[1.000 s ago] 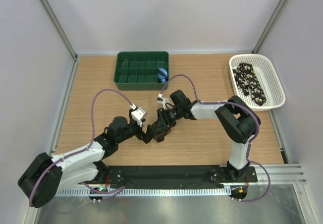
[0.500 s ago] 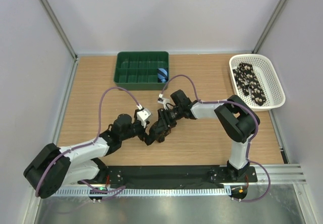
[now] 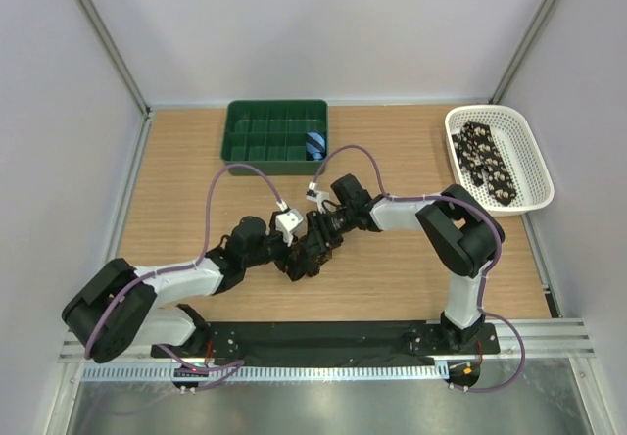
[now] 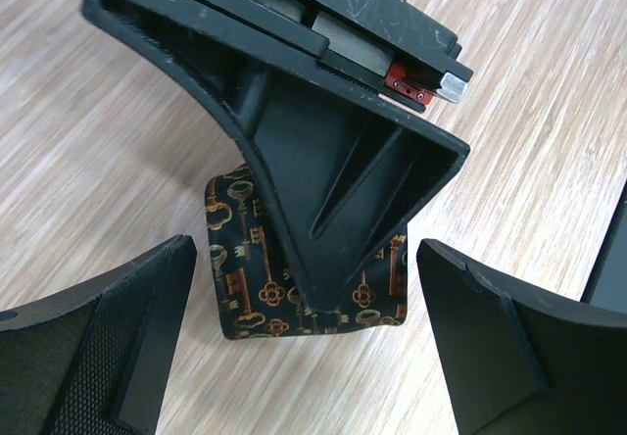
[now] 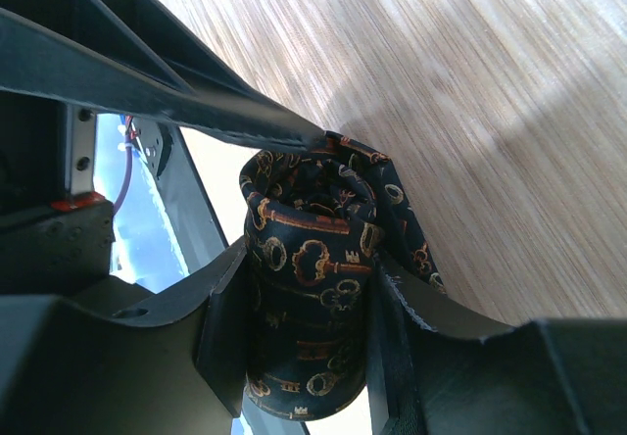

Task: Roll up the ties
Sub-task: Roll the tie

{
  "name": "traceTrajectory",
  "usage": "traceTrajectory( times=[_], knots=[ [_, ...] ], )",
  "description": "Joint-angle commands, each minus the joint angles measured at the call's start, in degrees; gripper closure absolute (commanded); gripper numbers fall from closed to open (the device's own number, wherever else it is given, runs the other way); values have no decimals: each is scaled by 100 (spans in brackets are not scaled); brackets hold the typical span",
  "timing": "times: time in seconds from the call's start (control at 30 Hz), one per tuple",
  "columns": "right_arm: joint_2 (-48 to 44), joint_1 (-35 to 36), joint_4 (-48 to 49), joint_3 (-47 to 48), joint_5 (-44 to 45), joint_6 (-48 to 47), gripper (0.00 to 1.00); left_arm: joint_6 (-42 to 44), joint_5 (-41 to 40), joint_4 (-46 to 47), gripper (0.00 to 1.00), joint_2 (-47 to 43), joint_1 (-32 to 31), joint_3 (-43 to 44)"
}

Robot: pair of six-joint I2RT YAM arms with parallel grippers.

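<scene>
Soft, light tie roll (image 5: 312, 259) would likely uncoil if freed; grip across the coil. Obs: right gripper (image 5: 306, 342) clamps it; left gripper (image 4: 309, 357), at its 9 o'clock, gapes wide.

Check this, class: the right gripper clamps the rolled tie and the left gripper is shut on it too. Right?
No. The right gripper clamps the rolled tie, but the left gripper stands open around it, as the left wrist view shows.

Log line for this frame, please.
step: rolling | right gripper: shut on tie roll, on table | left gripper: open, straddling roll, no contact | other tie: in basket
</scene>
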Motion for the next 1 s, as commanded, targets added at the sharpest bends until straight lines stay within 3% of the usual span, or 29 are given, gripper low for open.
traceTrajectory(
  times=[0.0, 0.37, 0.57, 0.8, 0.97],
  knots=[
    [216, 13, -261, -119, 304, -54, 92, 71, 106, 439, 0, 171, -49, 210],
    [225, 13, -190, -136, 242, 43, 92, 80, -9, 667, 0, 637, -190, 333],
    [208, 4, -155, -172, 190, 122, 91, 141, 88, 799, 16, 900, -225, 368],
    [199, 13, -120, -198, 181, 193, 90, 264, 298, 826, 18, 980, -251, 333],
    [164, 13, -102, -189, 172, 193, 90, 405, 237, 299, 18, 1050, -269, 578]
  ],
)
